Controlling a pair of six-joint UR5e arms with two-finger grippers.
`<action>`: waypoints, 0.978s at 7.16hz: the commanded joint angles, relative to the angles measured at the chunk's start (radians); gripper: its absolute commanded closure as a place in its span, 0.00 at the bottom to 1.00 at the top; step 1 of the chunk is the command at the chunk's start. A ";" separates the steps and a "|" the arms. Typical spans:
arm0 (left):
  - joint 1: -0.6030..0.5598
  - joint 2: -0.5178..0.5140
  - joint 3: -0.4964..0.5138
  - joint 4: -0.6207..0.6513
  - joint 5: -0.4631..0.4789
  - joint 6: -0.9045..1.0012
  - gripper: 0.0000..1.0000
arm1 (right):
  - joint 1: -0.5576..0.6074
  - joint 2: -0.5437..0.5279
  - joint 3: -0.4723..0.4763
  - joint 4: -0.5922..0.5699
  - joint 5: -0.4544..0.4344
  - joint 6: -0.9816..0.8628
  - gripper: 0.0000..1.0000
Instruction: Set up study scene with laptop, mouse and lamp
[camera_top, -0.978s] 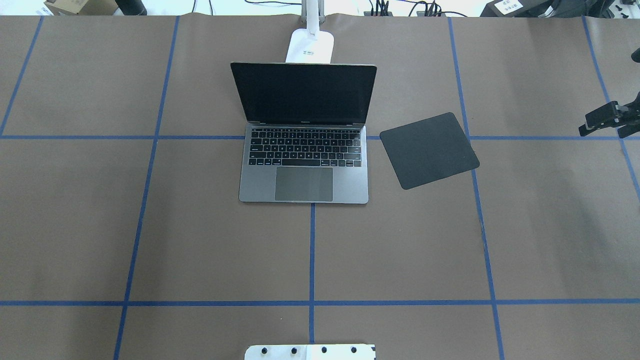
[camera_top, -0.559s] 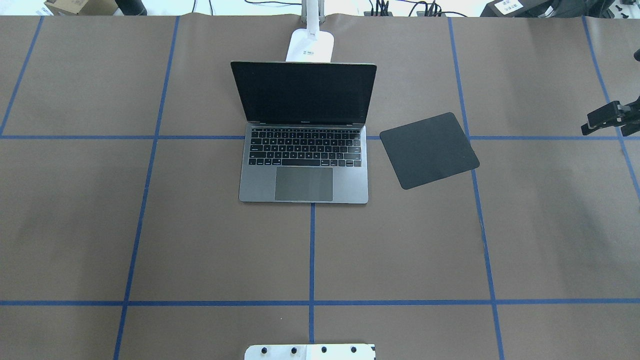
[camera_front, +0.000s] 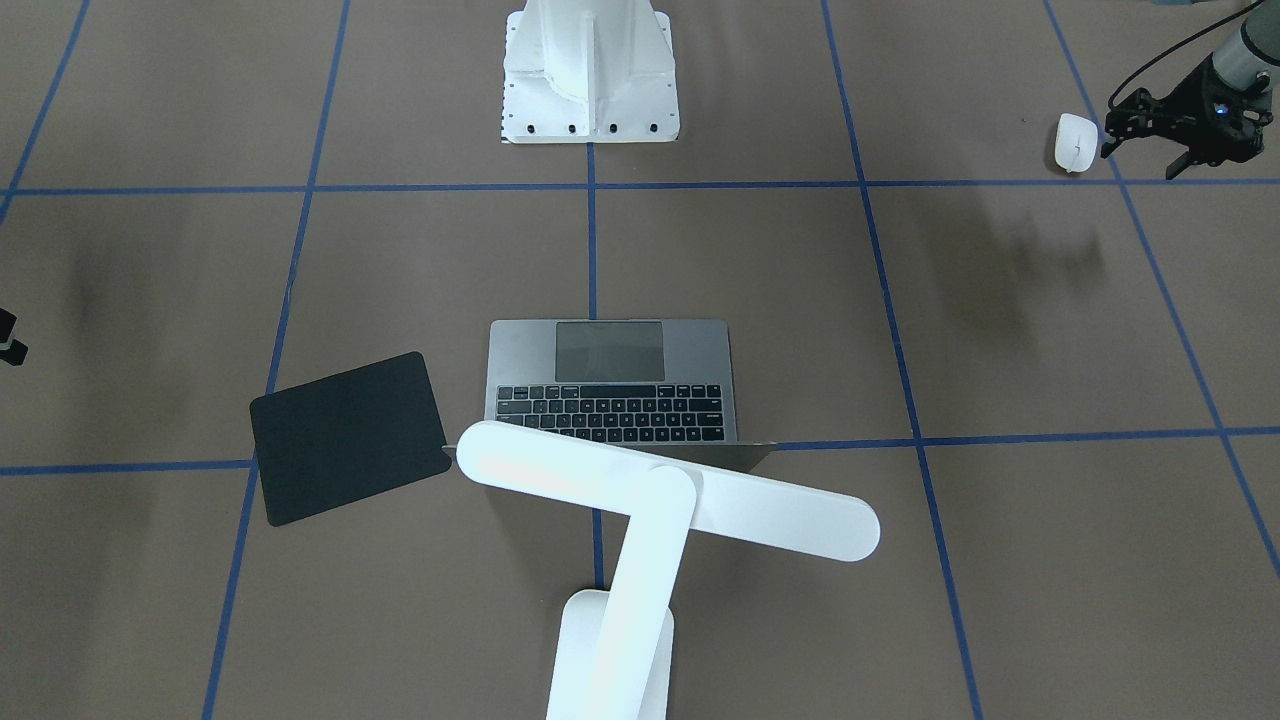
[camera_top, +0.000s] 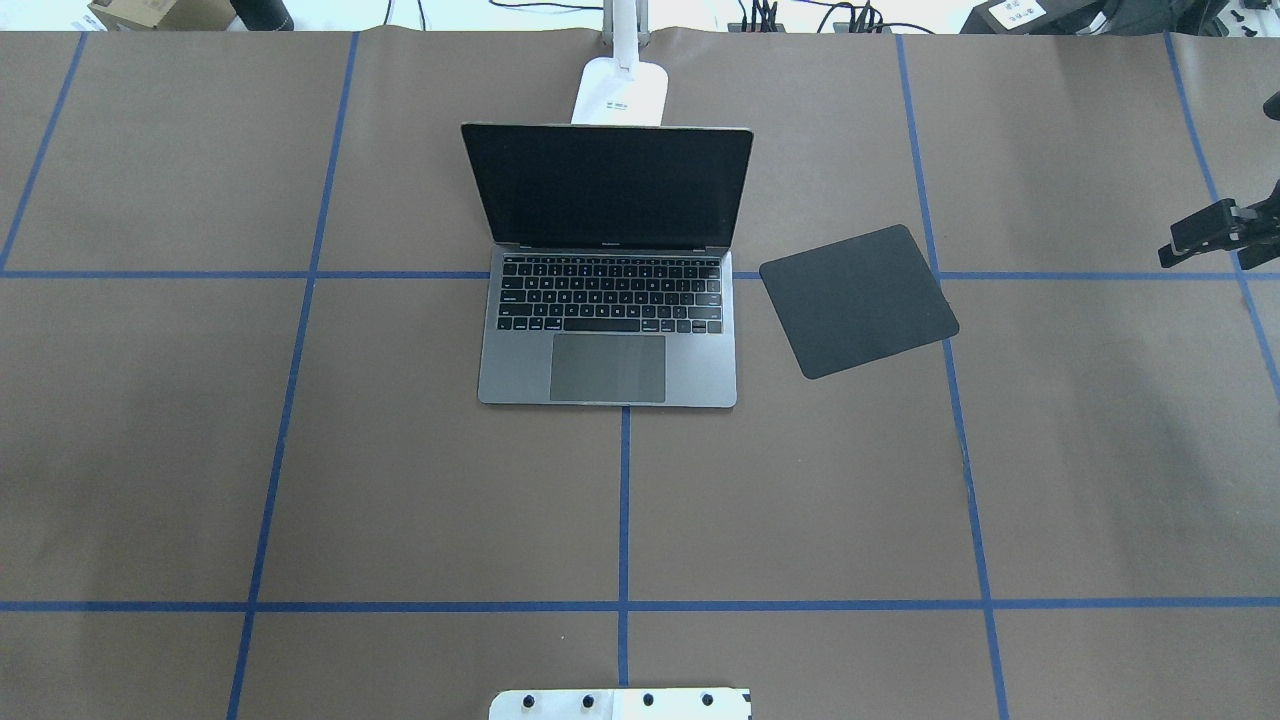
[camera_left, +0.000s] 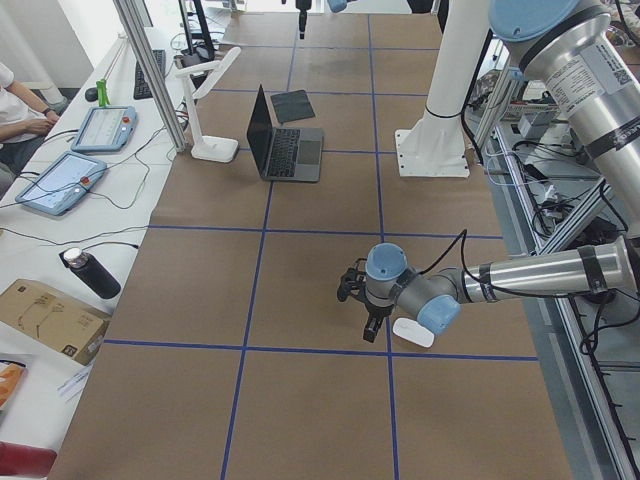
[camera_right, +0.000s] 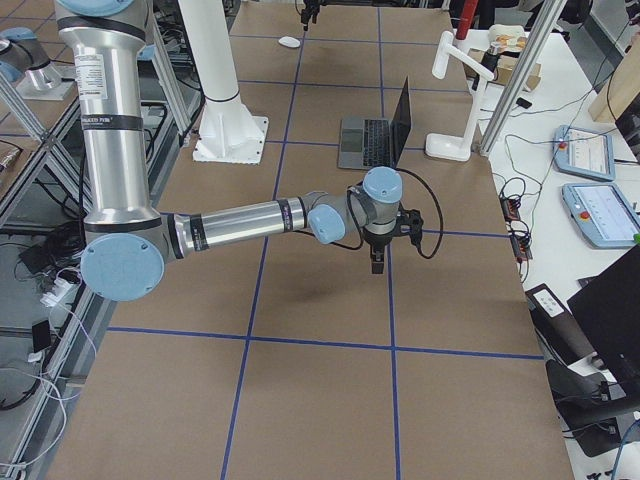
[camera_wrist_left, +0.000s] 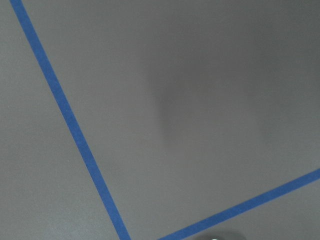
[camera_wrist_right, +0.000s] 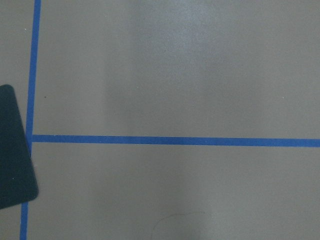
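The mouse (camera_front: 1075, 142) is lying flat on the brown-papered table (camera_top: 400, 500), far out on the robot's left and well apart from the rest of the scene. That is probably why the left gripper (camera_front: 1150, 145) is hanging just beside it, since that arm has the easy reach. Its fingers are looking spread with nothing between them, and the mouse is not yet gripped. The black mouse pad (camera_top: 858, 300) is lying askew just beside the laptop (camera_top: 608, 340), on the robot's right, and it is bare. It seems to be waiting for the mouse, so the carry would have to cross most of the table. The laptop is sitting open near the middle with its dark screen facing the robot, as a user would want it. Behind it the lamp (camera_front: 665, 490) is standing with its base just beyond the lid and its bar head reaching across above the lid, placed to light the keys. The right gripper (camera_top: 1208, 250) is hovering past the pad, well short of the table's right edge, its fingers appearing parted and empty. It is likely being held back to leave the pad free or to take a hand-over.
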 joint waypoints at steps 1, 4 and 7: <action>0.094 -0.033 0.044 -0.045 0.006 -0.060 0.00 | -0.006 0.004 -0.001 0.000 0.000 0.001 0.01; 0.191 0.005 0.046 -0.114 0.030 -0.135 0.00 | -0.006 0.005 0.000 0.000 0.001 0.003 0.01; 0.226 0.044 0.046 -0.140 0.032 -0.202 0.00 | -0.012 0.005 0.000 0.000 0.003 0.007 0.01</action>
